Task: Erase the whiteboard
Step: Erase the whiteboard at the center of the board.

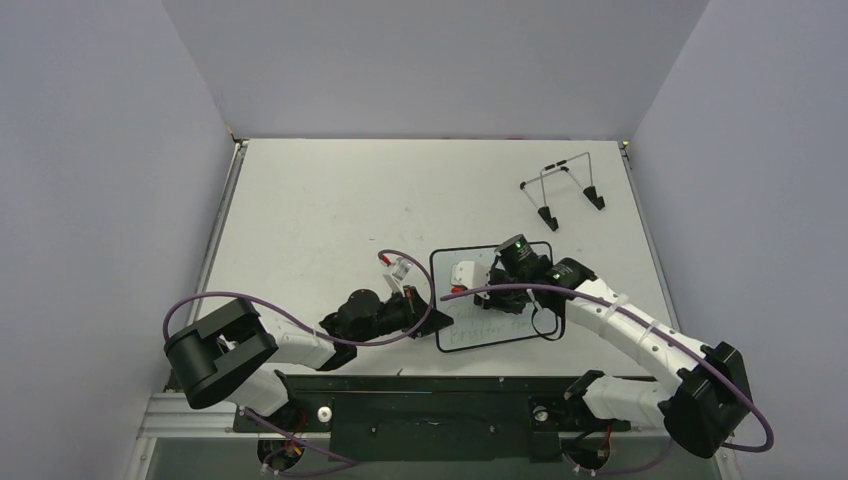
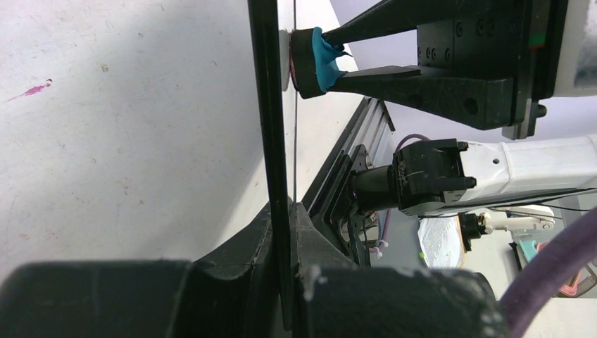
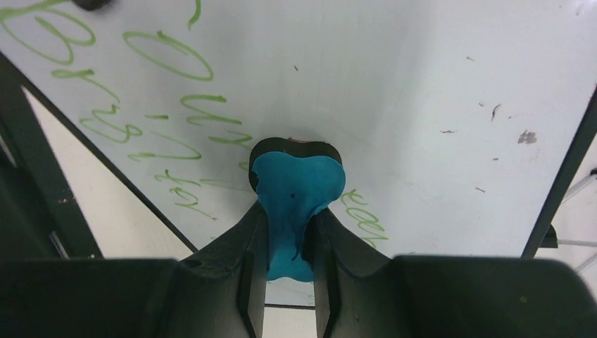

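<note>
The whiteboard is held up over the table, a white board with a black rim and green handwriting on its near part. My left gripper is shut on its left rim. The left wrist view shows the rim edge-on, clamped between my fingers. My right gripper is over the board, shut on the blue eraser. The eraser's black pad presses on the board beside the green writing. The eraser also shows in the left wrist view.
A thin wire stand with black feet sits at the back right of the table. Purple cables loop from both arms. Grey walls close in the table on three sides. A small pink mark is on the table.
</note>
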You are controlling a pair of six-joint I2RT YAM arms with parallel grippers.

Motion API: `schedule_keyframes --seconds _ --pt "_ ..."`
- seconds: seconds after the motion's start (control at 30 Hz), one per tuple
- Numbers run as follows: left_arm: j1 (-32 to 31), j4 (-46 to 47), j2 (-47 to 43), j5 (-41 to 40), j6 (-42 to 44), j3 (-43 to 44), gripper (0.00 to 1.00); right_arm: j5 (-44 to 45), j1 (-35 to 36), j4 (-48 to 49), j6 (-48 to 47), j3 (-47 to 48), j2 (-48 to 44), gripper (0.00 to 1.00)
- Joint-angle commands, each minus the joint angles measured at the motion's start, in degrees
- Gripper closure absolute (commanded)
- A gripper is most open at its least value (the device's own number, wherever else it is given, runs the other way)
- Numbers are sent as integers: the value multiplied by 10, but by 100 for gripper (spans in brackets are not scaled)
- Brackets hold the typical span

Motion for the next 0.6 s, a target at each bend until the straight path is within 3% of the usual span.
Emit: schedule_keyframes --seconds 0.0,0.13,0.23,0.43,0.57 --pt "-4 61 -9 14 19 17 100 125 15 117 89 -8 4 100" --pt "-4 62 -5 14 18 20 100 204 -1 141 105 -5 26 100" --pt "-4 60 -6 15 18 19 100 197 -14 100 80 3 33 100" --pt "-4 60 -7 16 19 18 100 44 21 -3 -7 15 42 100" --pt "-5 61 -11 13 19 14 100 49 38 9 10 21 48 100"
